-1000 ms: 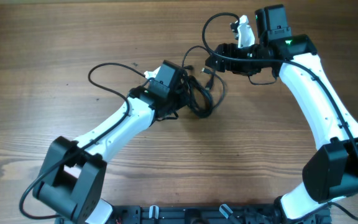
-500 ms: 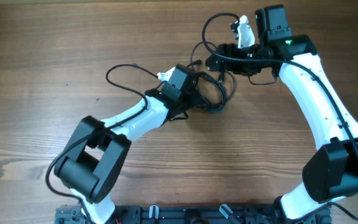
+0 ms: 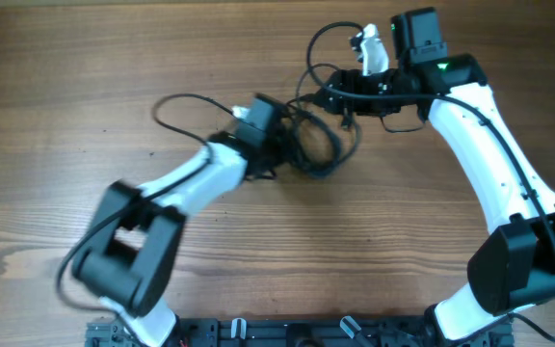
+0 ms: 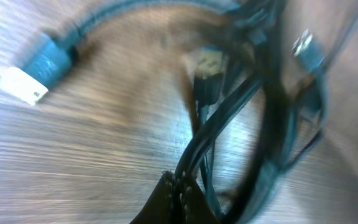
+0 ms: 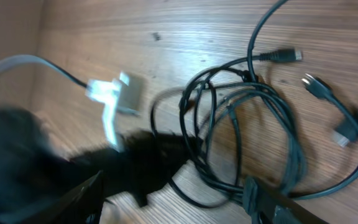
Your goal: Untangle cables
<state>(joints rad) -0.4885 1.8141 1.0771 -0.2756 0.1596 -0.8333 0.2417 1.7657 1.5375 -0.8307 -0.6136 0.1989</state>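
Where the cables are: The cables (image 3: 318,146) lie in one knotted bunch on the wooden table (image 3: 85,58), near the top middle, between my two arms.
Left gripper: My left gripper (image 4: 179,194) is squeezed tight. A few black cords run right into its tips, so I think it has hold of the left side of the bunch. That view is blurry, so I can't tell how many cords it has.
Right gripper: My right gripper (image 5: 174,194) has its fingers wide apart. It hangs over the bunch and holds nothing.
Loose ends: A small plug (image 5: 288,56) sticks out at the edge of the loops. A blue and white plug (image 4: 33,78) lies on the wood off to one side.
Step I am on: I think this is the grab before the pull. One side is gripped, and the loops are all knotted together.
Next move: I need to bring the right gripper down on a different cord, best one with a free end, and close on it. Then I pull the two arms apart slowly.
Watch out: A hard pull could make the knot tighter.
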